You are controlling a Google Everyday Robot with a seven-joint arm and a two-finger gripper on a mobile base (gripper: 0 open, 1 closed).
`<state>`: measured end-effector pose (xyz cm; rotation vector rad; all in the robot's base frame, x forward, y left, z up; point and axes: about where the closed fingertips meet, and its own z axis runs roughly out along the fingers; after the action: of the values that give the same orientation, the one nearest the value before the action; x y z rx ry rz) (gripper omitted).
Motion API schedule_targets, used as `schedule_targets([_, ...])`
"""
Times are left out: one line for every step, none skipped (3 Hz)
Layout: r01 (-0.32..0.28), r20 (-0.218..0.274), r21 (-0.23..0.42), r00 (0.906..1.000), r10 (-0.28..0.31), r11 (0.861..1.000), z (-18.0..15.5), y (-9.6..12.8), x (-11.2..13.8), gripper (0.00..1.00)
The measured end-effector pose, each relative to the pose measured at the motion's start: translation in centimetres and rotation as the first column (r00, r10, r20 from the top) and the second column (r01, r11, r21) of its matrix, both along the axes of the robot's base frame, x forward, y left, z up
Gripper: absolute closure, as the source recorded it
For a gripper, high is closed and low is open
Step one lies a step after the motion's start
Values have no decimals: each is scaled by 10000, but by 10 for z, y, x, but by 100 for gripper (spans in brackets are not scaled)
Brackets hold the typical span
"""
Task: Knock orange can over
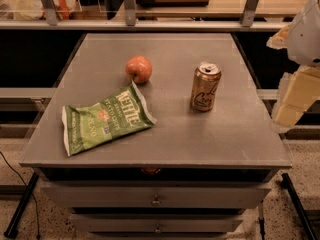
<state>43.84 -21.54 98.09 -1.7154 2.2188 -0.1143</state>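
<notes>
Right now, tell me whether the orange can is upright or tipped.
Upright: the orange can stands on its base, silver top up. The gripper hangs right of the table, apart.

orange can (205,87) with dark script, reddish apple (139,69), green bag (104,119), cream gripper (292,106) at right.

On the counter (165,144) we find the can (205,86) upright at two o'clock from the middle. The apple (139,69) sits at eleven o'clock, and the chip bag (102,120) lies flat at eight o'clock, just before the apple. The end effector (289,113) hangs beyond the counter's right edge, at three o'clock from the can, apart from it.
</notes>
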Motion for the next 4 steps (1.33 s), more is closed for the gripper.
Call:
schedule_targets([2, 13, 1, 10000, -2, 10000, 0, 0, 0, 0])
schedule_targets([-206, 83, 282, 9998, 204, 9994, -12, 4, 14, 0])
schedule_targets([-375, -3, 891, 9993, 377, 9953, -35, 8, 39, 0])
schedule_targets([-330, -104, 1349, 9993, 347, 9903, -58, 9, 64, 0])
